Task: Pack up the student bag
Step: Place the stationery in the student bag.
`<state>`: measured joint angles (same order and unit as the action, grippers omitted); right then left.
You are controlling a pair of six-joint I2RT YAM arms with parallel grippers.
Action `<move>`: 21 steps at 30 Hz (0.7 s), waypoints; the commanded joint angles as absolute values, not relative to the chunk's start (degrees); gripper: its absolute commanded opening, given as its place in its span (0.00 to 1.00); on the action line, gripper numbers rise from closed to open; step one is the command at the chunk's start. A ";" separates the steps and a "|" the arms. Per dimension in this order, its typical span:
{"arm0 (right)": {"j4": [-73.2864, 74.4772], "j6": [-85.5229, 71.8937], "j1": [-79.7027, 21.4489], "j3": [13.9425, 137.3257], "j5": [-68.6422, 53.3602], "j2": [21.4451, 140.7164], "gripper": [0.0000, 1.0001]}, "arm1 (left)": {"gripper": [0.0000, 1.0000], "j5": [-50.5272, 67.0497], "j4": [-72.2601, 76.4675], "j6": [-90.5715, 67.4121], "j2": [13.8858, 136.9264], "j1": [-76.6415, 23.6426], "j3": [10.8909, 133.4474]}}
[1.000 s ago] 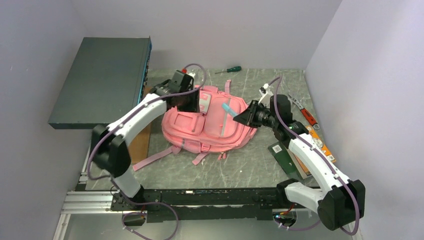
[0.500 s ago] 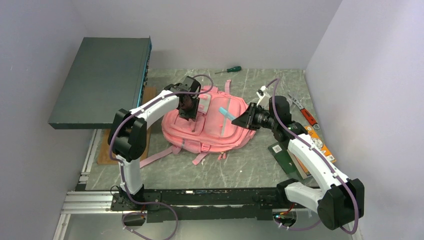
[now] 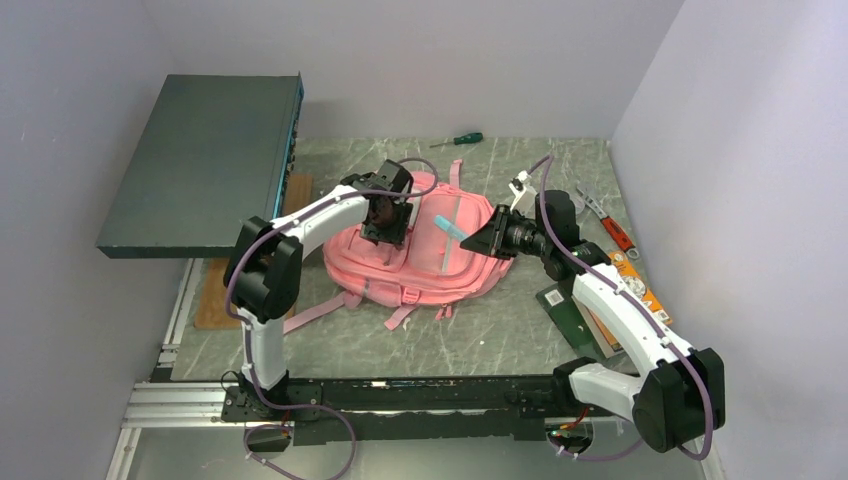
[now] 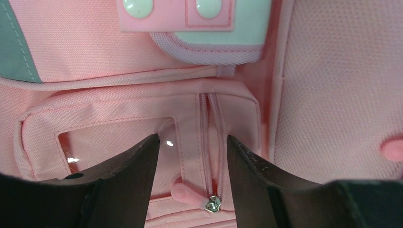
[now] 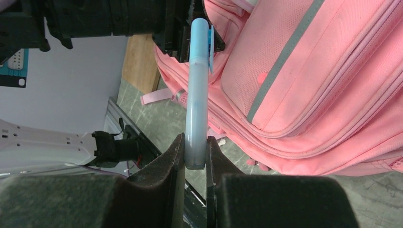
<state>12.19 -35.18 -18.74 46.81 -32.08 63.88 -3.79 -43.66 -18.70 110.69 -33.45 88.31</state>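
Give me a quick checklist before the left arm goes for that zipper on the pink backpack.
1. Is the left gripper open: ok, jaws apart.
2. Is the zipper pull between its fingers: ok, low in the wrist view.
3. Is the front pocket of the pink backpack unzipped: not ok, the zipper track looks closed.
4. Is the right gripper shut on the light-blue pen: ok.
5. Are the left fingers touching fabric: cannot tell.

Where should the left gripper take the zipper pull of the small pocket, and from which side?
Probably the pink tab, not the small metal slider. Come straight down: the tab lies on the bag, sticking sideways from the slider, between the fingers of the open left gripper.
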 commanded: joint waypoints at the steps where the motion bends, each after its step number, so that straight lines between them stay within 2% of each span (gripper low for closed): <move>1: 9.15 -35.52 -18.85 47.20 -33.05 63.24 0.00 | 0.57 -7.16 -44.91 -17.95 113.16 -33.75 88.39; 4: 9.18 -35.47 -19.06 47.07 -32.96 63.45 0.00 | 0.51 -8.61 -44.05 -18.14 112.73 -33.75 86.66; 7: 8.67 -36.00 -19.36 46.85 -32.92 63.55 0.00 | 0.38 -9.33 -42.91 -18.07 111.65 -33.82 84.93; 9: 8.55 -36.12 -19.70 47.08 -32.81 63.63 0.00 | 0.36 -10.54 -42.93 -17.82 111.75 -33.99 84.54; 15: 7.98 -35.94 -21.28 47.55 -32.27 64.66 0.00 | 0.49 -9.55 -42.46 -17.32 113.24 -35.41 84.47; 19: 7.83 -36.11 -22.34 47.25 -31.93 65.08 0.00 | 0.64 -7.96 -41.01 -17.81 112.30 -35.95 82.73; 21: 7.67 -36.23 -22.68 47.06 -31.69 64.98 0.00 | 0.65 -9.75 -41.02 -18.21 112.45 -36.13 82.18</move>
<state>10.94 -35.77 -21.91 46.78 -31.99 65.28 -9.58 -40.21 -17.63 111.81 -35.62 85.23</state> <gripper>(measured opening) 0.154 0.637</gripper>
